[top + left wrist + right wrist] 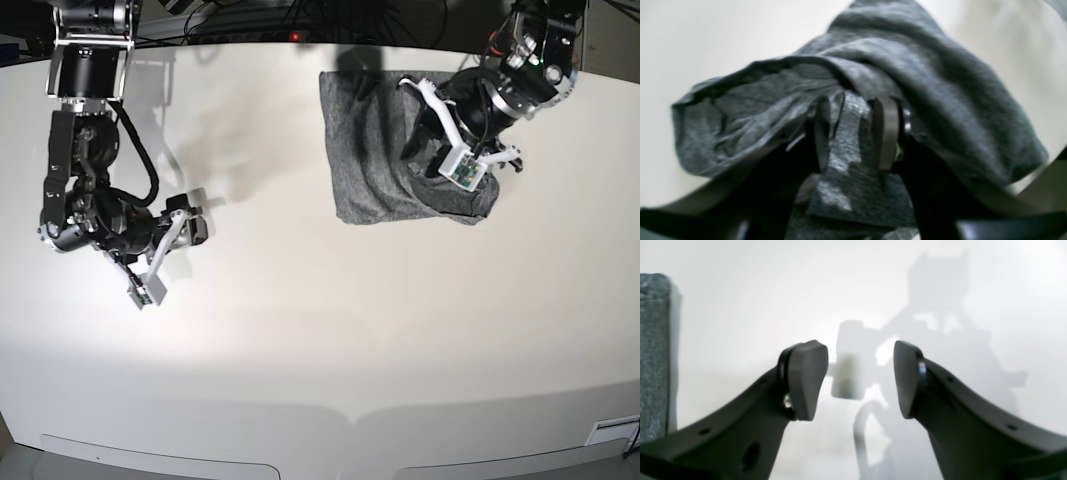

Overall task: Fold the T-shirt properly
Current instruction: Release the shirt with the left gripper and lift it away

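Note:
The grey T-shirt [375,150] lies bunched into a rough rectangle at the back right of the white table [320,330]. My left gripper [853,133] is raised over the shirt's right part. A fold of the grey cloth [846,156] fills the gap between its two dark fingers, and more cloth lies beneath them. My right gripper [860,380] hovers open and empty over bare table far to the left [190,222]. One edge of the T-shirt [653,356] shows at the left border of the right wrist view.
The arm bases and dark cables [300,15] line the table's back edge. The rounded front edge [350,420] runs along the bottom of the base view. The right arm's shadow [933,323] falls on the table.

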`<state>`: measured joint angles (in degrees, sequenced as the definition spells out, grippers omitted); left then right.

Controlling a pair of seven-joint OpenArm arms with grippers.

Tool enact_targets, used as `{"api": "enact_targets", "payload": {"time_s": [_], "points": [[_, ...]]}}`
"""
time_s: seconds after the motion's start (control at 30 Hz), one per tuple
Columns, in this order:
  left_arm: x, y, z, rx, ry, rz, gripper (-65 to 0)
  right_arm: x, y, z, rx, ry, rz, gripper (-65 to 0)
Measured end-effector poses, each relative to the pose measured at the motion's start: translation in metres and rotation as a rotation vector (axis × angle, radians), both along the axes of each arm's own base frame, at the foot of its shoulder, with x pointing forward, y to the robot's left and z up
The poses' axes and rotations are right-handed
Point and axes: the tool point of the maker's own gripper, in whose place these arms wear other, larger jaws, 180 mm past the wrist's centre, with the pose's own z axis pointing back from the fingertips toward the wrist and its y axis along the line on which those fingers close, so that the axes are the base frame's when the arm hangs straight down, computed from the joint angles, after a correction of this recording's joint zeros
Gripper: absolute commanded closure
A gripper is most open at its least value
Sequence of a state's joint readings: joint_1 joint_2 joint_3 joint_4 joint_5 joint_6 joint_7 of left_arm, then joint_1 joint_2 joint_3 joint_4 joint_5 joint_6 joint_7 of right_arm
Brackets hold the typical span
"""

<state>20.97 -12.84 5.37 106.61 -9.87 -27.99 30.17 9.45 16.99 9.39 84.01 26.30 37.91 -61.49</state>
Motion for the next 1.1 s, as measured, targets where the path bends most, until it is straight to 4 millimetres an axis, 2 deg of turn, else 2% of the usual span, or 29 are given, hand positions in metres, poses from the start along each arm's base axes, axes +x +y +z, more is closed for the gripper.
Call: {"api": "enact_targets", "payload": {"time_s": [0.07, 0.13, 0.3, 0.37, 0.43, 0.5, 0.63, 0.83, 0.93, 1.1], "points": [[0.0, 0.0, 0.0, 0.0, 0.001, 0.0, -13.3, 0.001, -0.003, 0.001, -0.001, -0.003, -0.003, -32.9], [0.0, -0.001, 0.001, -0.005, -0.001, 0.0, 0.0, 0.001, -0.002, 0.001, 0.001, -0.003, -0.002, -32.9], [-0.011, -0.003, -0.005, -0.028, 0.096, 0.003, 0.0, 0.001, -0.002, 0.001, 0.002, -0.004, -0.002, -32.9], [-0.017, -0.006, 0.005, -0.075, 0.112, -0.009, 0.0, 0.002, -0.001, 0.002, 0.006, -0.013, -0.004, -32.9], [-0.021, -0.001, 0.018, -0.111, 0.091, 0.004, 0.0, 0.003, -0.001, 0.003, 0.008, -0.018, -0.004, -32.9], [-0.022, 0.018, 0.026, -0.106, 0.052, 0.047, 0.0, 0.003, -0.001, 0.003, 0.008, -0.018, -0.004, -32.9], [-0.036, 0.072, 0.019, -0.044, 0.059, 0.193, 0.0, 0.003, -0.001, 0.003, 0.008, -0.018, -0.005, -32.9], [-0.058, 0.13, 0.017, 0.05, 0.071, 0.326, 0.0, 0.003, -0.001, 0.003, 0.01, -0.018, -0.004, -32.9], [-0.068, 0.148, 0.01, 0.13, 0.089, 0.343, 0.0, 0.003, 0.0, 0.003, 0.013, -0.019, -0.004, -32.9], [-0.084, 0.16, -0.015, 0.16, 0.16, 0.362, 0.0, 0.003, 0.0, 0.003, 0.014, -0.019, -0.004, -32.9]]}}
